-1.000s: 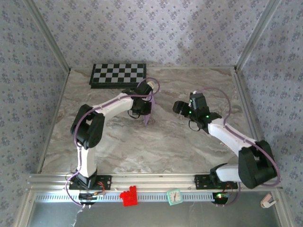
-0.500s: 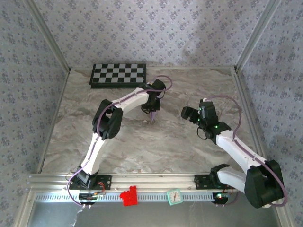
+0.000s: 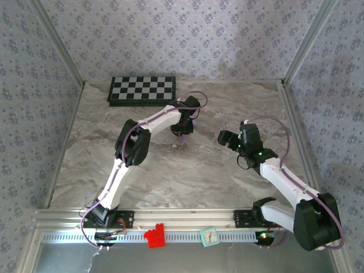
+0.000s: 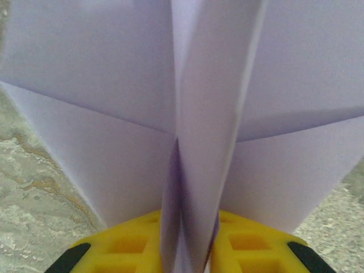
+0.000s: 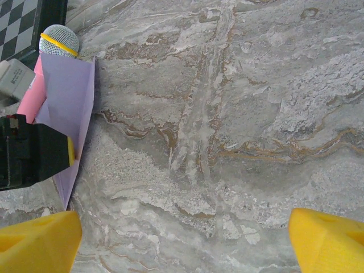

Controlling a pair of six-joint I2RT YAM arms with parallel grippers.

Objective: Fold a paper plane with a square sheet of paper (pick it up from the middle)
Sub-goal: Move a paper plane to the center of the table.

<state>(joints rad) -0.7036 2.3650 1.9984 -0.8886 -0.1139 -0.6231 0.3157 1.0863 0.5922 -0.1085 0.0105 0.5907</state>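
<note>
The pale-lavender paper plane [image 4: 193, 142] is folded, its centre keel between the yellow fingers [image 4: 131, 242] of my left gripper [image 3: 183, 134], which is opening around it. From the top camera its tip [image 3: 183, 140] shows just under that gripper, down at the marble. In the right wrist view the plane [image 5: 71, 105] stands at the left with its point down, in the black left gripper [image 5: 34, 156]. My right gripper [image 3: 226, 137] is open over bare marble to the right of the plane, its yellow fingers [image 5: 40, 239] far apart with nothing between them.
A black-and-white checkered board [image 3: 142, 90] lies at the back left of the marble table [image 3: 227, 170]. A pink toy microphone [image 5: 54, 48] with a grey mesh head sits behind the plane. A red block [image 3: 154, 235] and a small clock [image 3: 209, 236] rest on the front rail.
My left arm has carried the plane a little to the right and lowered it toward the table. My right gripper has drawn back to the right, away from the plane.
</note>
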